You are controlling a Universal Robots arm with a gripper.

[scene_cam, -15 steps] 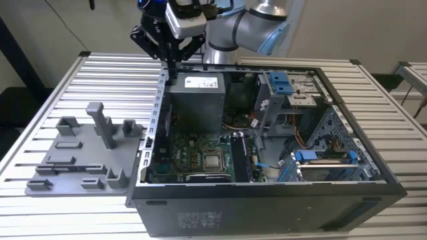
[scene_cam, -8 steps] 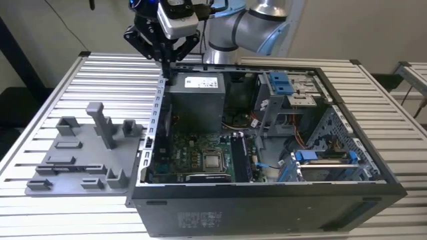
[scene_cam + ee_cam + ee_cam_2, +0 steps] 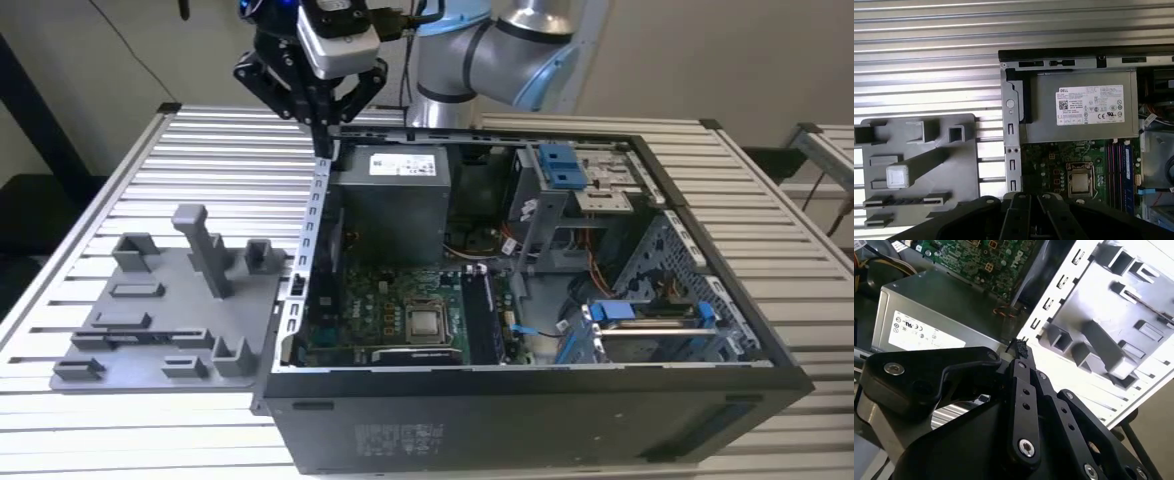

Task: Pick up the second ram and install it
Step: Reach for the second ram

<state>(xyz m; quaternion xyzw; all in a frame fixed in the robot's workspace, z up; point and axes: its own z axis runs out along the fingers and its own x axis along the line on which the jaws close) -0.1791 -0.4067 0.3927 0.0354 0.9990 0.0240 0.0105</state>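
hovering over the case (image 3: pixel 318 215) corner by the power supply (image 3: pixel 390 195), pressing empty fingers (image 3: pixel 1023 395) together; spotting the second ram (image 3: pixel 904 201), seemingly a dark strip, sitting in the grey tray (image 3: pixel 160 300) beyond the case wall.

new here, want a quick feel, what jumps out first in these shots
The open computer case sits central in the exterior view, green motherboard and grey power supply exposed. The black gripper hangs above its far corner on the exterior view's left, and a grey tray with upright posts lies beside the case on that side.
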